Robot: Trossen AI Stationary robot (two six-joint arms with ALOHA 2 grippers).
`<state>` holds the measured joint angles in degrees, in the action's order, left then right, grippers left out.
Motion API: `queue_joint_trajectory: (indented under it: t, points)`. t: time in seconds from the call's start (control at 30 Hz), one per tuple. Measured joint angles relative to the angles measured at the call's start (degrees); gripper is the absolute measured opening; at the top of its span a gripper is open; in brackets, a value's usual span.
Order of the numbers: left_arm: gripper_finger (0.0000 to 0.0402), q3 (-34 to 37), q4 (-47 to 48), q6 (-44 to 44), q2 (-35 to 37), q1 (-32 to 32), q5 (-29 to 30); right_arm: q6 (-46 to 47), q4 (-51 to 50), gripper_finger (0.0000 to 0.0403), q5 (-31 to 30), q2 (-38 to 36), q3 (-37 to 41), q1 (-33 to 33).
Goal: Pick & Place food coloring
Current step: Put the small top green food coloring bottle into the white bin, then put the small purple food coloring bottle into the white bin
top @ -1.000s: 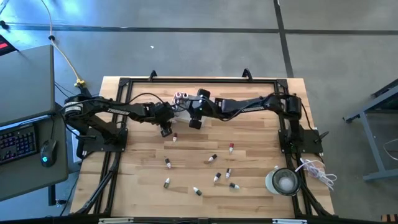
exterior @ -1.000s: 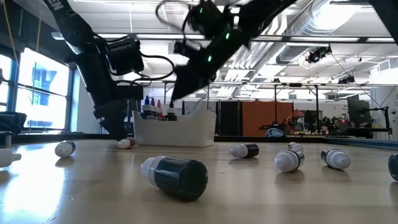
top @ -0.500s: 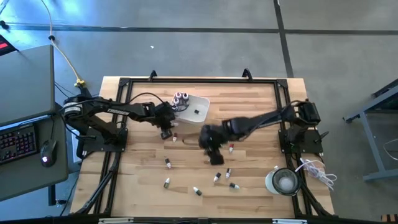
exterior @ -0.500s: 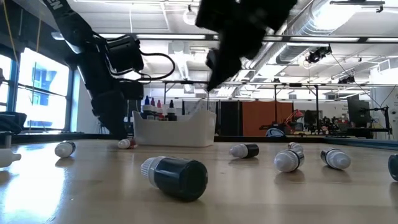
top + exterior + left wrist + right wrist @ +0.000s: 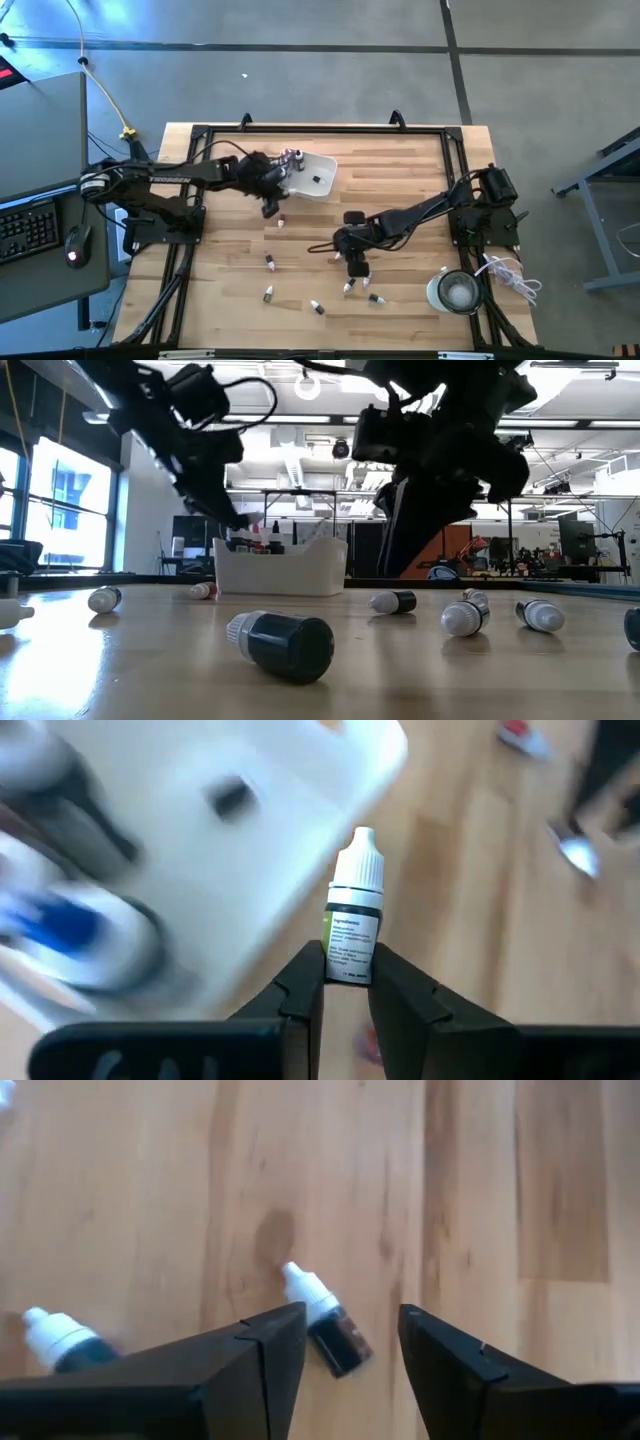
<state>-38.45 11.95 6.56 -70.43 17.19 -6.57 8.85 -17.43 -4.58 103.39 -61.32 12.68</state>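
Observation:
Several tiny food coloring bottles lie on their sides on the wooden table, among them one [image 5: 268, 262] and another [image 5: 316, 307]. My left gripper [image 5: 270, 207] hangs just near of the white tray [image 5: 312, 176] and is shut on a white-capped bottle with a pale label [image 5: 352, 925]. My right gripper [image 5: 355, 264] is low over the table's middle and open. Its fingers stand on either side of a lying dark bottle with a white cap [image 5: 325, 1325], apart from it. More bottles [image 5: 250, 538] stand upright in the tray. My left gripper pinches the bottom of the bottle's body [image 5: 348, 970] between its two fingers. The bottle runs on along the fingers, with its white cap [image 5: 358, 860] pointing away from the gripper. It is lifted clear of the table.
A round clear container [image 5: 458, 292] stands at the table's near right corner. Another dark bottle [image 5: 60, 1342] lies beside my right gripper. A big dark bottle [image 5: 285, 643] lies close in the low view. A black frame [image 5: 200, 135] borders the table.
My right gripper has swung from over the tray toward the table's near edge and gone down over the loose bottles at the middle. My left gripper has shut on a bottle beside the tray and risen with it, tipping toward the tray.

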Motion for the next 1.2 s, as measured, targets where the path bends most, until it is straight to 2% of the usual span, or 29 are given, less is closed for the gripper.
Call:
queue_joint_trajectory:
  t: [0.1, 0.2, 0.37, 0.57, 0.67, 0.87, 1.0, 1.2]
  points:
    - [0.0059, -2.56, -0.28, -0.72, -0.21, 0.0, 6.02, -1.38, 1.69, 0.0172, 2.8, 0.0, 0.0, -0.32]
    - [0.0059, -4.21, -0.26, 1.93, -1.9, 0.02, 8.55, -2.87, 2.39, 0.0189, 4.59, 0.0, 0.0, -0.28]
    - [0.0059, -5.17, -4.5, 5.72, -6.06, -0.57, 11.05, -6.59, 2.39, 0.0206, 3.96, 0.0, 0.71, 0.35]
    - [0.0062, -5.27, -6.91, 3.98, -10.74, -2.03, 18.87, -7.37, 2.64, 0.0207, 2.8, 0.0, 4.27, 0.27]
    - [0.0074, -5.12, -6.48, 3.99, -12.16, -1.82, 19.0, -7.39, 6.11, 0.0207, 3.48, 0.0, 6.92, 0.29]
    - [0.0126, -5.14, -7.21, 3.04, -12.28, -1.95, 19.4, -7.51, 14.95, 0.0207, 4.08, 0.02, 10.24, 0.29]
    - [0.0142, -5.97, -8.32, 2.4, -10.22, -2.54, 19.18, -8.98, 16.96, 0.0207, 4.2, 0.02, 10.49, 0.29]
    - [0.0144, -14.24, 4.4, -0.63, -4.25, -4.73, 17.3, -10.41, 16.73, 0.0204, 5.59, 1.2, 10.47, 0.28]
